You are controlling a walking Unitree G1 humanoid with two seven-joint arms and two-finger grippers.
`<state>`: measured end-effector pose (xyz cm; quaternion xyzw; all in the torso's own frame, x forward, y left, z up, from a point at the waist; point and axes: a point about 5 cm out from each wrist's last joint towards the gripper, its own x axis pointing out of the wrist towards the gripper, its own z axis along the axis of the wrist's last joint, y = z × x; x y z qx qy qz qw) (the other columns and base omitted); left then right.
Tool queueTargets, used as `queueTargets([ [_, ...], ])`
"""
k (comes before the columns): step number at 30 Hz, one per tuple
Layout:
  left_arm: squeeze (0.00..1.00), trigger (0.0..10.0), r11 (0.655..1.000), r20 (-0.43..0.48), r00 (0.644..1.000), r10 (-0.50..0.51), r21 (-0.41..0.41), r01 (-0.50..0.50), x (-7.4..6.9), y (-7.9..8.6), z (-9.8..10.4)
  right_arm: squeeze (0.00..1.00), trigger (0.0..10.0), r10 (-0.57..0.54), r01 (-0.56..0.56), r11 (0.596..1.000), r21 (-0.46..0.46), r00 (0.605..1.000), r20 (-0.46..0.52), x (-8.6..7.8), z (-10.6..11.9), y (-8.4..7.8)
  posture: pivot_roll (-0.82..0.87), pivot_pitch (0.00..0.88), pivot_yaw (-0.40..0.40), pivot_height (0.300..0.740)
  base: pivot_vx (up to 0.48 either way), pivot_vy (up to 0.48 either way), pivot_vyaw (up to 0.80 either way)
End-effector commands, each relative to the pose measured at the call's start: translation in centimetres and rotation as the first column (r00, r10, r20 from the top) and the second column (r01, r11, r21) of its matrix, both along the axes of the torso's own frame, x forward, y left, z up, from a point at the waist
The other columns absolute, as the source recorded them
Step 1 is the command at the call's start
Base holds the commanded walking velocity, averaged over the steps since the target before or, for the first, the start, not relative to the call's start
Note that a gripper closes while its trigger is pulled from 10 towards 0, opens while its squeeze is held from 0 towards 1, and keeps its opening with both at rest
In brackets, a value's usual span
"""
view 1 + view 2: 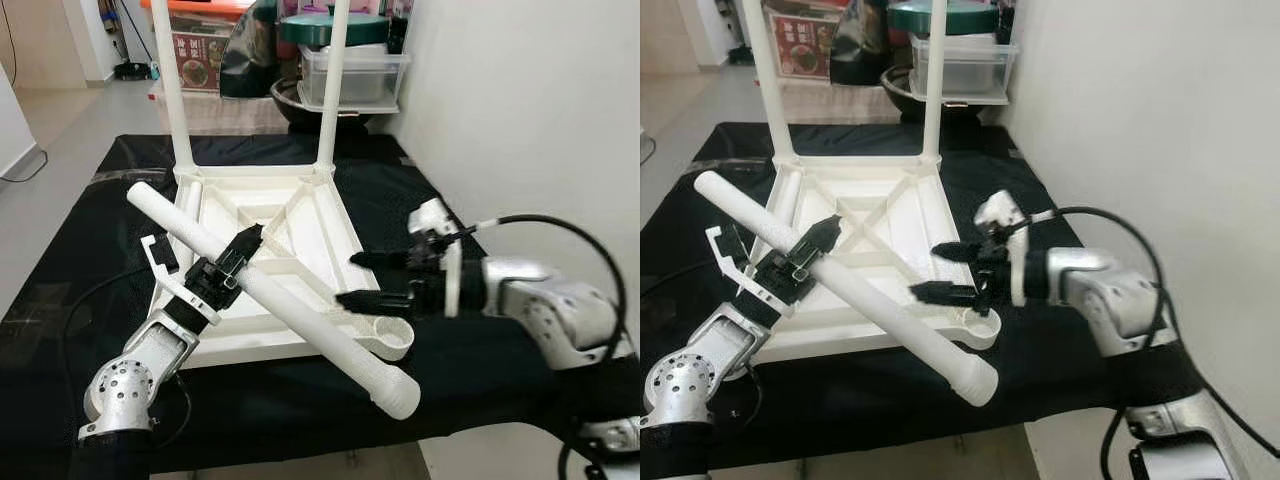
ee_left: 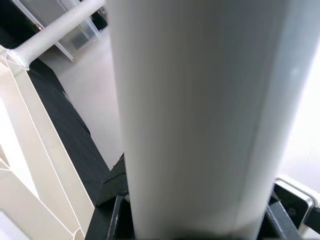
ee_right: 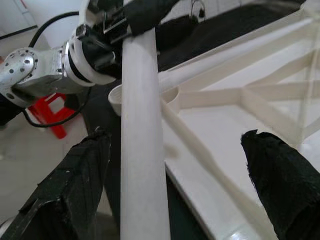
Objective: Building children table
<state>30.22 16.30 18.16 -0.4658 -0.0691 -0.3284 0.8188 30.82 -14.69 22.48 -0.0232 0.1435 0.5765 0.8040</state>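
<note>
The children's table top (image 1: pixel 300 215), white plastic and flipped underside up so its ribs show, lies flat on a black cloth (image 1: pixel 90 230) covering the work surface. Everything else sits around that upturned top.

At its near left edge, the left gripper (image 1: pixel 232 258) comes up from below and its fingers are clenched around a loose white table leg (image 1: pixel 290 310). That leg is held at a slant, its upper end out past the top's left side and its lower, wider end hanging beyond the near edge over the cloth. In the left wrist view the leg (image 2: pixel 200 115) runs straight up out of the grasp.

At the top's far edge two legs (image 1: pixel 172 90) already stand upright, one in each far corner.

At the near right corner there is a round open socket (image 1: pixel 388 338). Just above it hovers the right gripper (image 1: pixel 365 280), reaching in from the right with its fingers released and spread wide, both still short of the slanted leg's lower stretch and not touching it; the right wrist view shows the leg (image 3: pixel 142 150) beyond the two black fingertips (image 3: pixel 75 185).

Beyond the top's far edge, clear storage boxes (image 1: pixel 350 70) are stacked against the white wall.
</note>
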Motion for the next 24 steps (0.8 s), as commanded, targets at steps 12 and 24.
queueTargets([
  [12, 0.0, 0.0, 1.0, 0.028, 0.999, -0.024, 0.009, 0.024, -0.2, -0.7, -0.2, 0.0, 10.0, 0.134, -0.167, 0.953, -0.251, 0.98, -0.145, -1.6, -1.5, 3.9, 0.02, 0.0, -0.112, 0.74, 0.0, 0.0, 0.0],
  [24, 0.0, 0.0, 1.0, 0.035, 0.999, -0.03, 0.004, 0.03, -0.2, -1.0, -0.2, 0.0, 10.0, 0.128, -0.175, 0.893, -0.414, 0.982, -0.139, -1.4, -3.9, 5.4, 0.03, 0.0, -0.123, 0.74, 0.0, 0.0, 0.0],
])
